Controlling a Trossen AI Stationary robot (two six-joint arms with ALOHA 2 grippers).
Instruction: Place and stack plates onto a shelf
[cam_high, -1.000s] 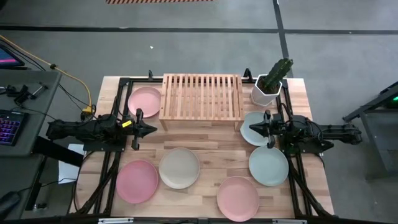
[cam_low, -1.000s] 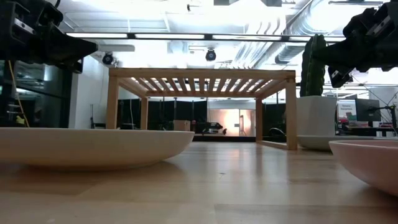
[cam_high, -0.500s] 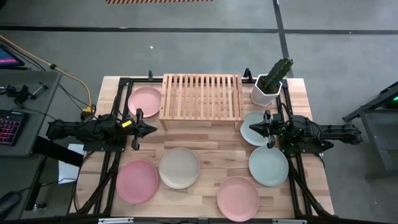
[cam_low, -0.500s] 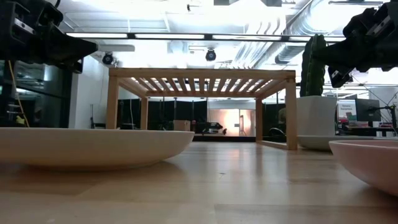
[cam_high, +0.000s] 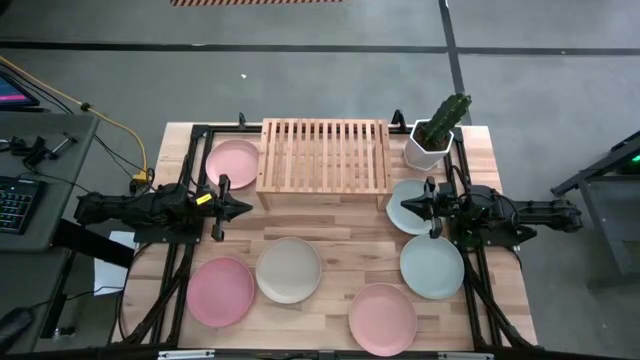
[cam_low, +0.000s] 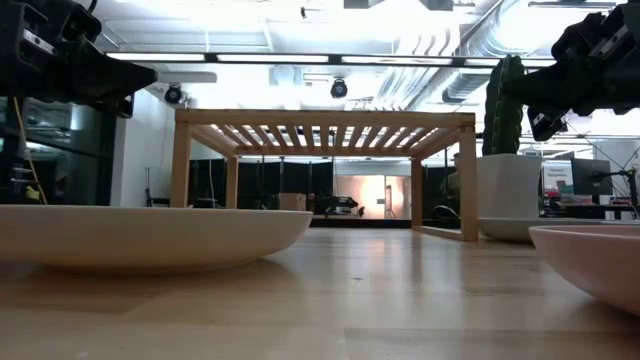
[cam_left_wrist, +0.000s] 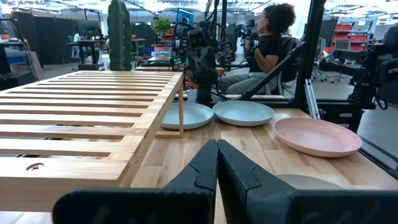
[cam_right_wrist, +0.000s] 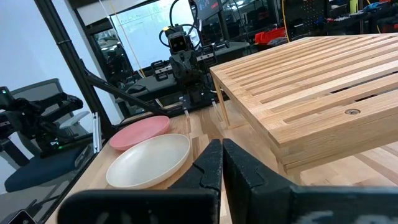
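Several round plates lie flat on the wooden table around the light-wood slatted shelf (cam_high: 324, 153): a pink plate (cam_high: 233, 160) left of the shelf, a pink plate (cam_high: 220, 291) and a cream plate (cam_high: 289, 269) near the front left, a pink plate (cam_high: 382, 318) at the front, and two mint plates (cam_high: 412, 206) (cam_high: 432, 266) on the right. My left gripper (cam_high: 246, 208) hovers shut left of the shelf's front, fingertips together in the left wrist view (cam_left_wrist: 217, 144). My right gripper (cam_high: 406, 208) hovers shut over the upper mint plate, also shut in its wrist view (cam_right_wrist: 222, 144).
A white pot with a cactus (cam_high: 434, 138) stands at the shelf's right far corner. Black arm frames run along both table sides (cam_high: 185, 190). A person sits beyond the table in the left wrist view (cam_left_wrist: 268, 37). Bare wood lies between shelf and front plates (cam_high: 340, 225).
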